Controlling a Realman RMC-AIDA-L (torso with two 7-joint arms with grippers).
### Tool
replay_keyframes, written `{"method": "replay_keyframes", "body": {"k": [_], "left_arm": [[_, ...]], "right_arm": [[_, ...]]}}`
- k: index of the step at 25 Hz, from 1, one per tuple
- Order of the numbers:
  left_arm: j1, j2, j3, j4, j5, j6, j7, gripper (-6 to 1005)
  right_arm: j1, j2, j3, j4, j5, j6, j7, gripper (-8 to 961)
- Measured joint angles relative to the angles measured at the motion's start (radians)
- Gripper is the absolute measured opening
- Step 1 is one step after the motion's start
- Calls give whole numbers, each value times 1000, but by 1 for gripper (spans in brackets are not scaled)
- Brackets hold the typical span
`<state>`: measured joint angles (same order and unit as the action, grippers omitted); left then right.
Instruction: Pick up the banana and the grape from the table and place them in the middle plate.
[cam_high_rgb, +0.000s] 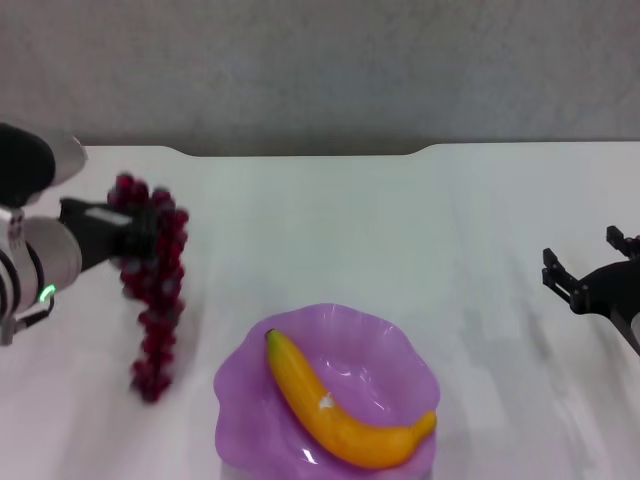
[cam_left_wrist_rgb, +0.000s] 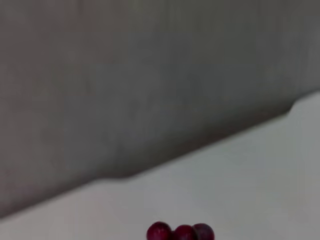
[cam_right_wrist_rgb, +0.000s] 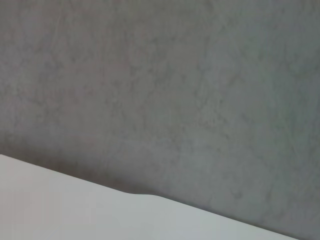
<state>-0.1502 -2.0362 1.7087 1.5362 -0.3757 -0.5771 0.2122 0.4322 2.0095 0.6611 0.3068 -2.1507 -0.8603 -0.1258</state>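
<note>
The banana (cam_high_rgb: 340, 410) lies in the purple scalloped middle plate (cam_high_rgb: 240, 390) at the front centre of the white table (cam_high_rgb: 330, 230). My left gripper (cam_high_rgb: 140, 235) is shut on the upper part of the grape bunch (cam_high_rgb: 155, 330), which hangs down from it to the left of the plate. I cannot tell whether its lower end touches the table. A few grapes show at the edge of the left wrist view (cam_left_wrist_rgb: 180, 232). My right gripper (cam_high_rgb: 590, 268) is open and empty at the right edge, low over the table.
The table's far edge has a shallow notch (cam_high_rgb: 300, 153) with a grey wall behind it. The right wrist view shows only the wall and the table's edge (cam_right_wrist_rgb: 75, 205).
</note>
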Motion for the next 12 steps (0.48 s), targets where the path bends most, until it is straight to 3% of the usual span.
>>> {"method": "replay_keyframes", "body": {"k": [6,12], "left_arm": [[108,3,36,187,-42,47,73,81],[144,5,12,367,-100,-95,143,76]], "right_arm": [[2,1,0,-3,0,5,0,889],[0,2,0,-3,0,6,0,888]]}}
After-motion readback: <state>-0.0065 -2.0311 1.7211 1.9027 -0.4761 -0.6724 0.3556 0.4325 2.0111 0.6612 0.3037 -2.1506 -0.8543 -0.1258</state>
